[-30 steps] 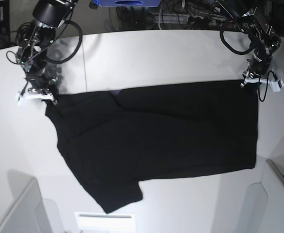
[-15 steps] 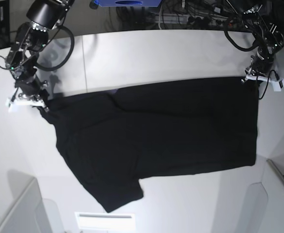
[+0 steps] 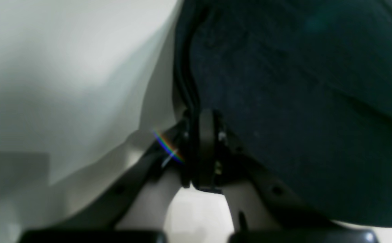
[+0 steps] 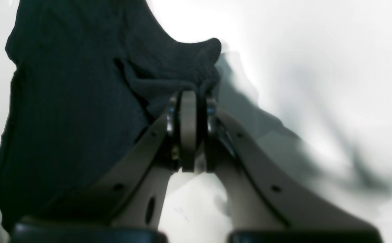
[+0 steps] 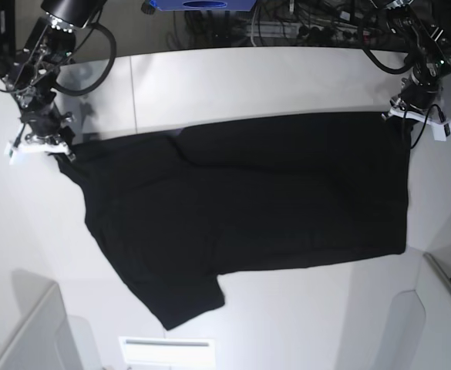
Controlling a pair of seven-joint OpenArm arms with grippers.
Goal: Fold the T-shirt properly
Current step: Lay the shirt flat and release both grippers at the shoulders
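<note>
- The left end effector (image 5: 405,114) is pressed together, pinching one far corner of the T-shirt (image 5: 248,208), the hem edge running up from its tips.
- The right end effector (image 5: 55,150) pinches the opposite far corner, cloth bunched just above its tips.
- Between them the T-shirt is spread with its far edge up off the desk (image 5: 233,81), seemingly held taut so a fold lands flat.

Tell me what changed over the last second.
Both grippers, shut on the T-shirt, drew its far edge away from the camera. The right gripper also moved outward toward the base view's left; the left gripper shifted slightly. The shirt slid with them. Both grips stayed as they were.
</note>
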